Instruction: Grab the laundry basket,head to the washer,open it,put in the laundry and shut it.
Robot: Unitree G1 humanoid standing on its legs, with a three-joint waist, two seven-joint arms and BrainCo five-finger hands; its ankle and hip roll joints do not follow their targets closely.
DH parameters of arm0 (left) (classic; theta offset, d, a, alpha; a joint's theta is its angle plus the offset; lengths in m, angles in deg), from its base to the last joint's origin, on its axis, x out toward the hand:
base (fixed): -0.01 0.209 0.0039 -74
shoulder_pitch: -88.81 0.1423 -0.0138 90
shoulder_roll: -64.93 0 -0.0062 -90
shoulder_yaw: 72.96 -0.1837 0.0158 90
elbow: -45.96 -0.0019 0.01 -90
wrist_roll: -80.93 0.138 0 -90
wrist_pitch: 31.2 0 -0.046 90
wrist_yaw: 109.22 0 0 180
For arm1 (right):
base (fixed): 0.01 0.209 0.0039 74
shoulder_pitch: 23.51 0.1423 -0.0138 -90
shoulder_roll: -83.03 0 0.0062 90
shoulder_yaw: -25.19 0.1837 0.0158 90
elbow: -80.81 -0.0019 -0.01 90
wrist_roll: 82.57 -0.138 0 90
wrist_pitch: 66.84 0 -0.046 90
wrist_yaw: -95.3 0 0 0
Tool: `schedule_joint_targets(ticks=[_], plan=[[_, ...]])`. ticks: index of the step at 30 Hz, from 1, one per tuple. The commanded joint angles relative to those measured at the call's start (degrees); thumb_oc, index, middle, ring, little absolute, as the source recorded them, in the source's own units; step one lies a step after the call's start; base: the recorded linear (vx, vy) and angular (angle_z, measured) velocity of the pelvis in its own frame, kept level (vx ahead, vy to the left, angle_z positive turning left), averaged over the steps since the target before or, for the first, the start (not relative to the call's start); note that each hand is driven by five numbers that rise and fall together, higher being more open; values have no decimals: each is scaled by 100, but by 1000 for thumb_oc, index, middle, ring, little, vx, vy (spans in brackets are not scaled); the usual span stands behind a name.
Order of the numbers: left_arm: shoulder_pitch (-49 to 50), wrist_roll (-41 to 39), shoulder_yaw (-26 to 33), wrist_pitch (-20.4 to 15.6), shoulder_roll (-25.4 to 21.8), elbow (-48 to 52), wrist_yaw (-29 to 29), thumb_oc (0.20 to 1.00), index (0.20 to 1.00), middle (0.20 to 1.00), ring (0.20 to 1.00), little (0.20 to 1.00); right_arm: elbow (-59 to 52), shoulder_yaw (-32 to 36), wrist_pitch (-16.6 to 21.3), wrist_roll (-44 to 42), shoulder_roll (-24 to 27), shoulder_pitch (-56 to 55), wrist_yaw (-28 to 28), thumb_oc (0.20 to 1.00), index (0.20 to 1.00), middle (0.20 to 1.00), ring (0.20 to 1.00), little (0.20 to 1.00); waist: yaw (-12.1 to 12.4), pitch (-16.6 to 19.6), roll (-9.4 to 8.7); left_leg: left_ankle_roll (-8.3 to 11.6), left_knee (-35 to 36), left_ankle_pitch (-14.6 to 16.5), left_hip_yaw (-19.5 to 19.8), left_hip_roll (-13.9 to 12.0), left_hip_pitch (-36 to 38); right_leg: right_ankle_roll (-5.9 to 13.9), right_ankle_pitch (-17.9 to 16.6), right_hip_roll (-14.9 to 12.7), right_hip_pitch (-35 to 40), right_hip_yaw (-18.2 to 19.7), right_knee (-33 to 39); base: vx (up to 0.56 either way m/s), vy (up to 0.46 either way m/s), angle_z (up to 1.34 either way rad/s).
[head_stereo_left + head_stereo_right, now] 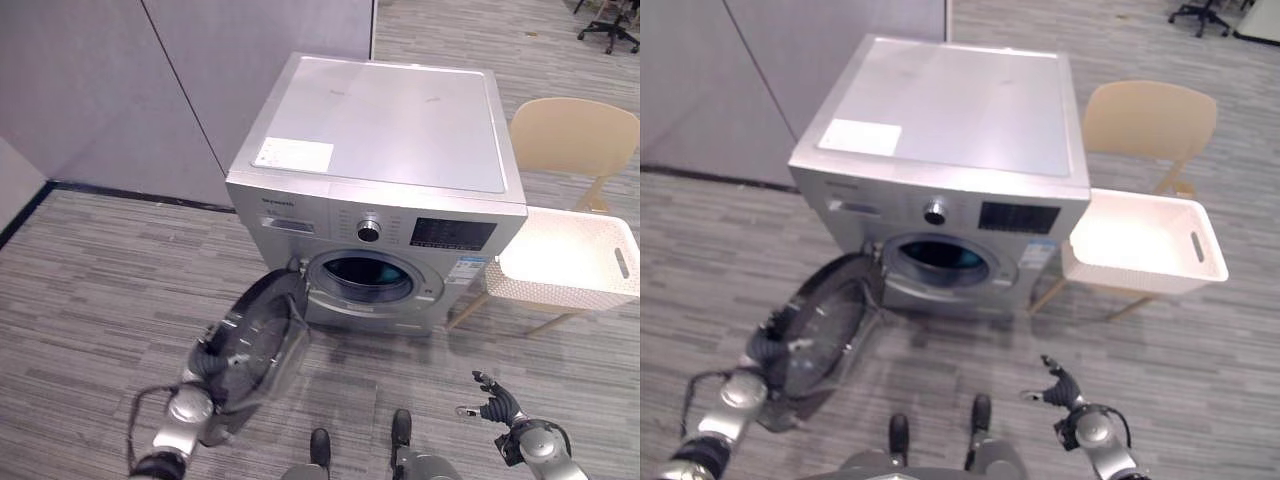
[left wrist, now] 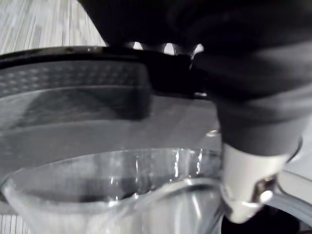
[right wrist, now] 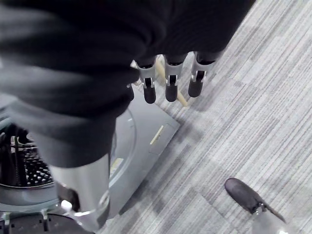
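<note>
The silver washer stands in front of me with its round door swung wide open to the left. Something dark and blue lies inside the drum. My left hand is at the door's outer edge, behind the glass; in the left wrist view its dark cover sits right over the door's black rim. The white laundry basket rests on a chair to the right of the washer, with its inside looking bare. My right hand hangs low at the right, open and holding nothing.
A beige chair carries the basket beside the washer's right side. A grey partition wall runs behind and to the left of the washer. Striped grey carpet covers the floor around it.
</note>
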State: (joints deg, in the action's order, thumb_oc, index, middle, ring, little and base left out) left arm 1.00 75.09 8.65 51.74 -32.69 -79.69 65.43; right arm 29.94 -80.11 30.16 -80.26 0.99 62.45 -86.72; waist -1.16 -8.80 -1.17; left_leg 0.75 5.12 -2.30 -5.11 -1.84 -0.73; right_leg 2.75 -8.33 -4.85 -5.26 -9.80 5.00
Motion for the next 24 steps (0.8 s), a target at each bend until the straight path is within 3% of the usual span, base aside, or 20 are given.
schedule_joint_targets(ticks=[1,5,9,12,14,19,21,24], plan=[[-126,-604,-693,-246,444,662,661,1000,1000,1000,1000,1000,-113,33,105,68,-36,163,-100,1000,1000,1000,1000,1000,8,34,-113,146,-12,239,168,26,-60,396,863,18,585,89,-76,17,-128,17],[-98,-1004,-1236,-176,588,1638,949,1000,1000,1000,1000,1000,-114,-89,102,44,-185,245,-156,1000,1000,1000,1000,1000,27,31,-69,171,-12,168,196,-15,-72,367,904,56,609,47,-65,-42,-123,11],[-1076,-820,-1830,-198,779,1726,805,1000,1000,1000,1000,1000,-158,-241,96,-14,-189,368,-232,1000,1000,1000,1000,1000,-100,-49,-13,214,-12,107,116,-91,-165,347,912,91,470,97,-77,-77,-91,-5],[-1853,-593,-1993,-217,922,1337,537,1000,1000,1000,1000,1000,-272,-313,90,-42,-84,420,-239,1000,1000,1000,1000,1000,-258,-82,28,236,-12,90,35,-135,-217,340,899,110,357,164,-98,-80,-18,-14],[-3068,-78,-1928,-162,914,-3,-83,1000,1000,1000,1000,1000,-494,-426,89,-67,190,652,-263,1000,1000,1000,1000,1000,-505,-223,85,266,-12,17,-143,-214,-408,352,803,134,-16,310,-191,-168,13,-33],[-4735,146,-1658,-51,6,-2462,-412,1000,1000,1000,1000,1000,-788,-583,272,-291,621,1097,-231,1000,1000,1000,1000,1000,-834,-439,-30,350,-12,-165,-473,-383,-847,426,543,243,-668,558,-266,-141,-7,-61],[-4874,144,-1550,-82,-223,-2692,-411,1000,1000,1000,1000,1000,-832,-545,343,-387,687,1098,-245,1000,1000,1000,1000,1000,-868,-447,-86,370,-12,-222,-499,-412,-981,446,481,251,-796,553,-249,-64,-38,-49],[-4481,21,-1309,-189,-263,-2145,-482,1000,1000,1000,1000,1000,-772,-353,372,-430,660,914,-337,1000,1000,1000,1000,1000,-815,-413,-119,394,-12,-250,-465,-412,-1044,458,451,238,-781,479,-167,-13,-24,-3]])
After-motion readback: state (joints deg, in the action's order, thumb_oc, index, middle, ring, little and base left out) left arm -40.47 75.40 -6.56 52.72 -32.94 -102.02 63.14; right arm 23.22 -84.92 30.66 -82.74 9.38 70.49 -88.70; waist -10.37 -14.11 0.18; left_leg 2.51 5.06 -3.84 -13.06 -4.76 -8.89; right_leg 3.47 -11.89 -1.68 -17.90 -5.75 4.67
